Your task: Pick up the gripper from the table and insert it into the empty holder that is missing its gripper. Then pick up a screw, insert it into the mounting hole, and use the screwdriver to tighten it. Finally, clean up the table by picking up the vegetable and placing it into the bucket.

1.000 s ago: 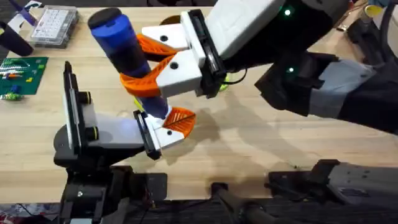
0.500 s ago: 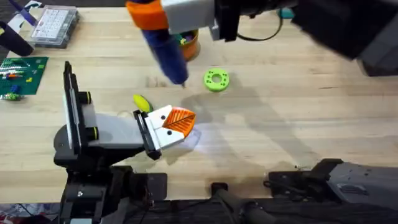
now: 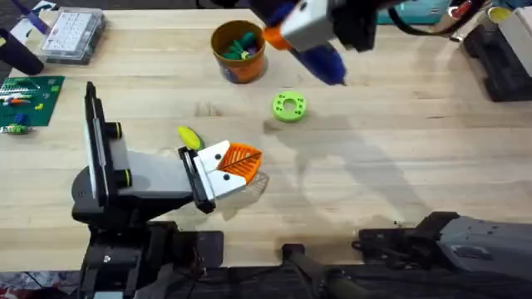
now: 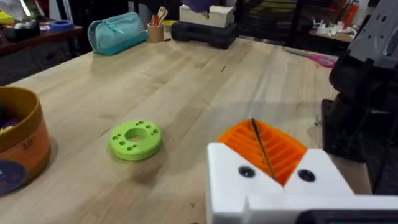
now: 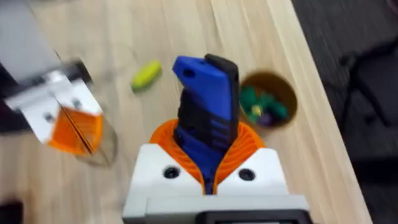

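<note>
Screwdriver (image 3: 320, 56), clamped in right gripper (image 5: 208, 177), is now lifting away from holder (image 3: 133, 170) to the right; tightening prob. complete. Left gripper (image 4: 273, 162): narrow, empty.

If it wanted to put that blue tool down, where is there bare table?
The wide wood right of the green ring and the holder is bare. It is crowded around the bucket, ring, vegetable and holder, and by the parts box far left.
</note>
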`<control>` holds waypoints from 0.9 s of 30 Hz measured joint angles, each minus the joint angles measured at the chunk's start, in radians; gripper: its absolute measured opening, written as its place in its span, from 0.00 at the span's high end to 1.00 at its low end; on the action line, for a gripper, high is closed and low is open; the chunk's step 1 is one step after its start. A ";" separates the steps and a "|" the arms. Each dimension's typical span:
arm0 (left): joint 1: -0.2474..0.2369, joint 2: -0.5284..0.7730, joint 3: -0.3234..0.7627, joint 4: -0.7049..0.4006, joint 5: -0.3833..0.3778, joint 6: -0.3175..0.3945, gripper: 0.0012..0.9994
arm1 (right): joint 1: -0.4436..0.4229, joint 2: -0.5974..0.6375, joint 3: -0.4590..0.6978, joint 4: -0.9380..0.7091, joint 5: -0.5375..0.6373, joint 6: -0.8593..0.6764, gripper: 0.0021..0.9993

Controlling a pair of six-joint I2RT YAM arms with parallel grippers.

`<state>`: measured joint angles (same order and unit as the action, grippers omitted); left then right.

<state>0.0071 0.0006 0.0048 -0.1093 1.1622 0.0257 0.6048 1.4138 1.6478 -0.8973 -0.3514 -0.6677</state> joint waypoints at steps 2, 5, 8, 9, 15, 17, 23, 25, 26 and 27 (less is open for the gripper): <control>0.000 0.000 0.000 0.000 0.000 0.000 0.98 | 0.000 0.000 0.000 -0.058 0.043 -0.025 0.96; 0.000 0.000 0.000 0.000 0.000 0.000 0.98 | 0.000 0.000 0.000 -0.139 0.082 -0.045 0.96; 0.000 0.000 0.000 0.000 0.000 0.000 0.98 | 0.000 0.000 0.000 -0.182 0.133 -0.056 0.96; 0.000 0.000 0.000 0.000 0.000 0.000 0.98 | 0.000 0.000 0.000 -0.188 0.157 -0.058 0.96; 0.000 0.000 0.000 0.000 0.000 0.000 0.98 | -0.018 0.003 -0.001 -0.204 0.319 -0.078 0.95; 0.000 0.000 0.000 0.000 0.000 0.000 0.98 | -0.044 0.010 -0.009 -0.196 0.362 -0.100 0.96; 0.000 0.000 0.000 0.004 -0.029 0.000 0.98 | -0.174 0.042 -0.128 -0.084 0.423 -0.184 0.96; 0.000 0.000 0.000 0.005 -0.038 0.000 0.98 | -0.223 0.060 -0.186 -0.030 0.434 -0.206 0.96; 0.000 0.000 0.000 0.005 -0.040 0.000 0.98 | -0.243 0.069 -0.214 -0.001 0.437 -0.215 0.95; 0.000 0.000 0.000 0.005 -0.043 0.000 0.98 | -0.264 0.079 -0.240 0.030 0.438 -0.225 0.95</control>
<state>0.0071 0.0006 0.0048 -0.1042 1.1188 0.0261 0.3411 1.4925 1.4074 -0.8670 0.0868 -0.8929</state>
